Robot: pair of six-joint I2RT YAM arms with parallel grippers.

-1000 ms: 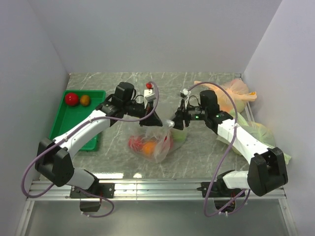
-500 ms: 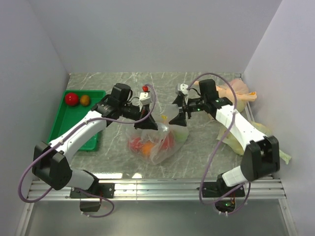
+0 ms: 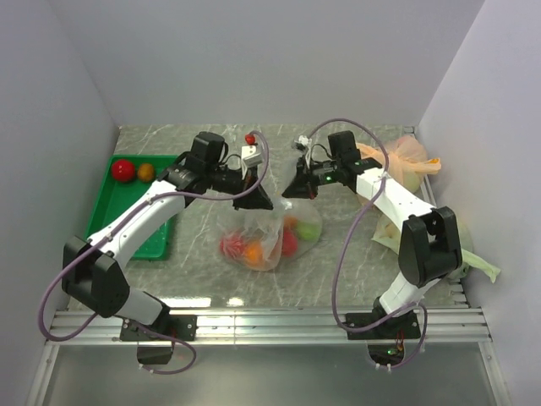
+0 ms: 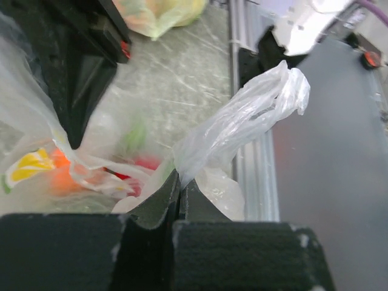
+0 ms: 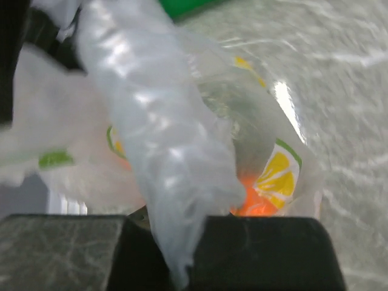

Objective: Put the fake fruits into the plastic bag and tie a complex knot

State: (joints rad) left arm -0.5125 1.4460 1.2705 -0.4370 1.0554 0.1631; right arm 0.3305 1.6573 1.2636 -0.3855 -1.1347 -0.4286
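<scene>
Clear plastic bag [image 3: 269, 241] sits in the middle of the table [image 3: 194, 271] with fruits [image 3: 254, 249] inside, left gripper [image 3: 256, 201] and right gripper [image 3: 294, 189] each clamped on its top, so the knot wants firm grips, even tension and 2 ends crossed cleanly.

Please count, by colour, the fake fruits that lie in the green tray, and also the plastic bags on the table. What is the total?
Red fruit in the green tray: 1
Orange fruit in the tray: 1
Clear bag: 1
Orange-tinted bag: 1
Pale green bag: 1
Total: 5
</scene>
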